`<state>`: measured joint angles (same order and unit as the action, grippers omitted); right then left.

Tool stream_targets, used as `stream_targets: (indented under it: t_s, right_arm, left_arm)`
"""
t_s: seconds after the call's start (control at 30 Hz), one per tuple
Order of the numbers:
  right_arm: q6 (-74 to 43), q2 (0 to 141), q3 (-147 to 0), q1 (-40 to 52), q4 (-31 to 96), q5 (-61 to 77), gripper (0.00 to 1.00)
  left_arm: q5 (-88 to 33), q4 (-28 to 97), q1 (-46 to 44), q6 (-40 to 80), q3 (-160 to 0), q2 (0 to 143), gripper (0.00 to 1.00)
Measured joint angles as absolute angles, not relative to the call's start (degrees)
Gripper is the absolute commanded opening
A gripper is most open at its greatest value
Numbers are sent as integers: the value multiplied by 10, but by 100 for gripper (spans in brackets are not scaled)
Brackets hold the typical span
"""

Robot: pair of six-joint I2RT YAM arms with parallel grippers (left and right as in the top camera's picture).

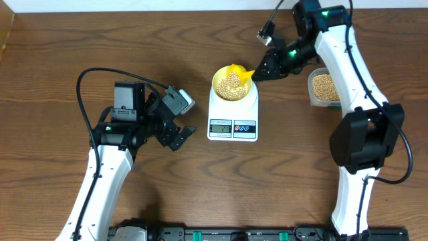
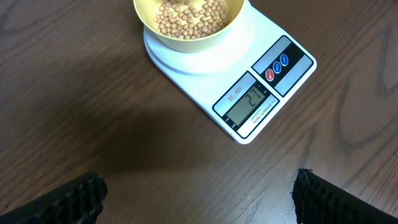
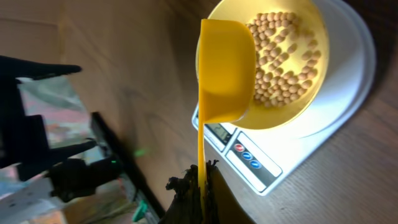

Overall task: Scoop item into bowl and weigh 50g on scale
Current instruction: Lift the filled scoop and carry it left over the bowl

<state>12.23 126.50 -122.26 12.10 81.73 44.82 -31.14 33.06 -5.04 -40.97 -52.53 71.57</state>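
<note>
Beans [image 1: 231,84] [image 2: 189,18] [image 3: 280,62], small, round and tan, lie in a loose layer inside the pale yellow-green bowl [image 1: 215,86] [image 2: 186,43] [image 3: 314,37], covering the bottom but not reaching the rim. Bowl sits centred on the round platform of the white digital scale [image 1: 233,137] [image 2: 261,99] [image 3: 354,81], w/ the grey display [image 1: 221,128] [image 2: 249,102] and the red and blue buttons [image 2: 277,67] along the scale's near edge; digits readable in the left wrist view, starting with a 2. Right gripper [image 1: 267,67] [image 3: 202,180] is clamped tight on the thin handle of a yellow scoop [image 1: 239,72] [image 3: 225,68], which reaches over the bowl's rim from the right-arm side, cup tipped on edge above the beans; can't tell whether cup touches the rim. Clear plastic tub [image 1: 311,90] w/ more beans stands on the wooden table [image 1: 53,53] beside the right arm, apart from the scale. Left gripper [image 1: 175,130] [image 2: 199,199] hangs over bare table just left of the scale, fingers spread wide apart, nothing between them, one black fingertip at each bottom corner of the left wrist view.
</note>
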Motion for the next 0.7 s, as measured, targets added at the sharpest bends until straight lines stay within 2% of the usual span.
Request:
stream_targets:
  t_s: [0.7]
  right_arm:
    - [118,1266,-1296,203,820,263,1]
  left_arm:
    - [-311,331,-50,-410,-525,716,98]
